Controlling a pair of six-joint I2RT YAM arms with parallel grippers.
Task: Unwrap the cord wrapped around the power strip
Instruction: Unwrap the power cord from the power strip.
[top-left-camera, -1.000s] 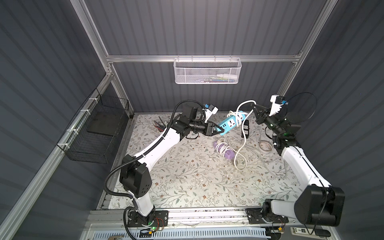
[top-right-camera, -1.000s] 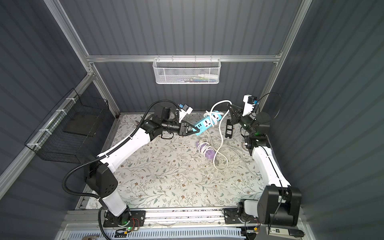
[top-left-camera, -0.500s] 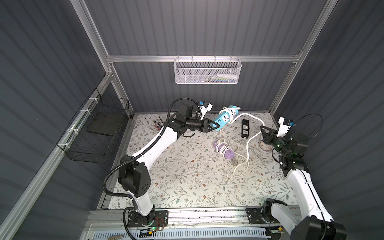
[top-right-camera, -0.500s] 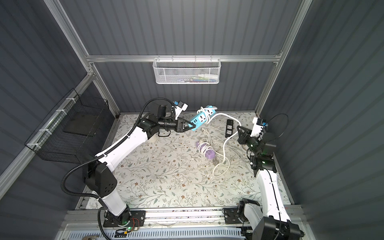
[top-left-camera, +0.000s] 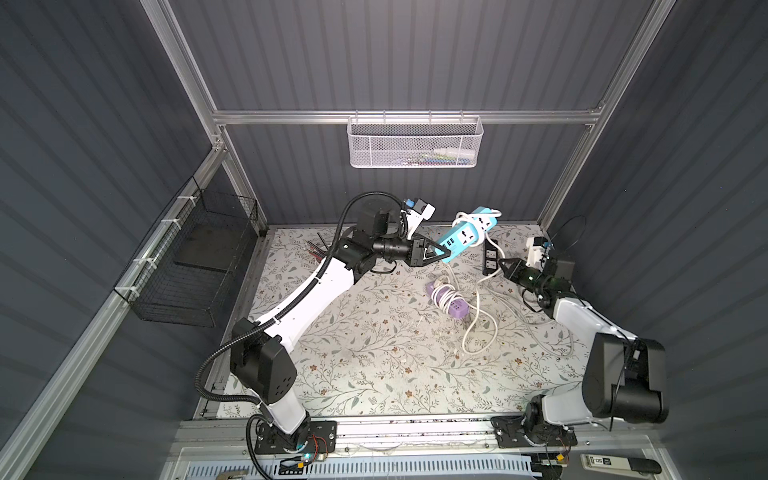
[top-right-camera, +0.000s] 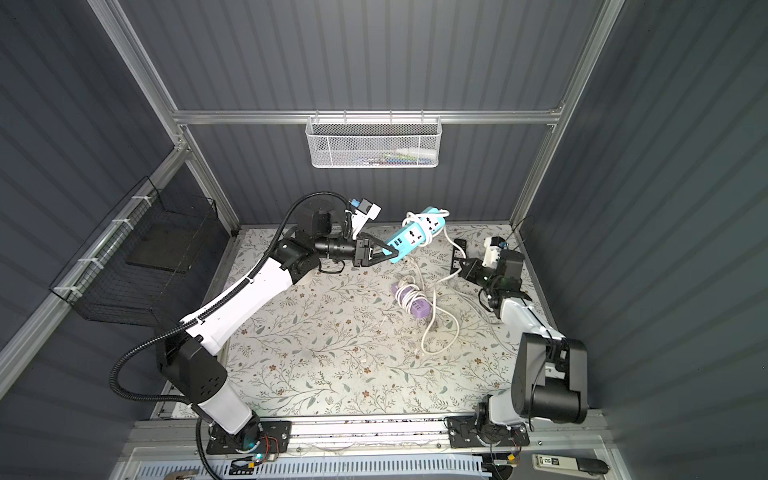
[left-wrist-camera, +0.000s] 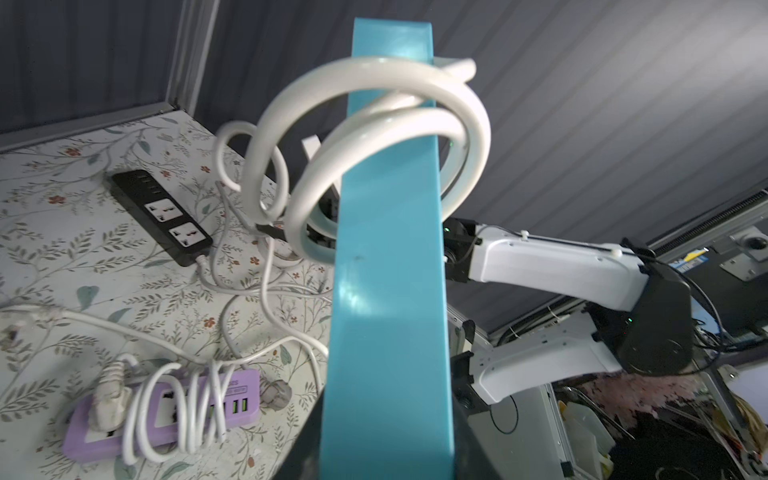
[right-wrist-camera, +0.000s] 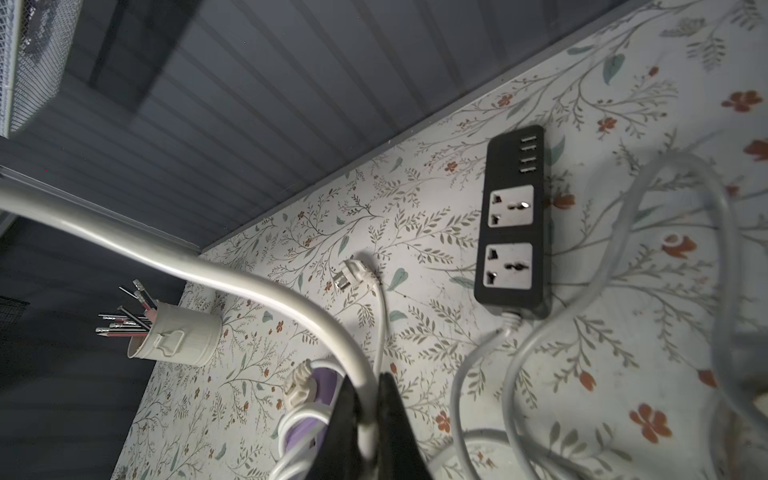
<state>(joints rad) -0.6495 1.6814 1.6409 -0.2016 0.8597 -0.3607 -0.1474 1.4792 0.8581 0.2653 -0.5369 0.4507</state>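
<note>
Since my left tool (top-left-camera: 442, 252) clamps the low end of the blue power strip (top-left-camera: 468, 236), held aloft upper centre with its long axis running up-right, loops of cord (left-wrist-camera: 382, 70) ring its far end. My right tool (top-left-camera: 503, 265), pinching that cord, sits lower right of it.

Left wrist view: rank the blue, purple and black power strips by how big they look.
blue power strip (close to the camera, so its lead is unsure)
purple power strip
black power strip
</note>
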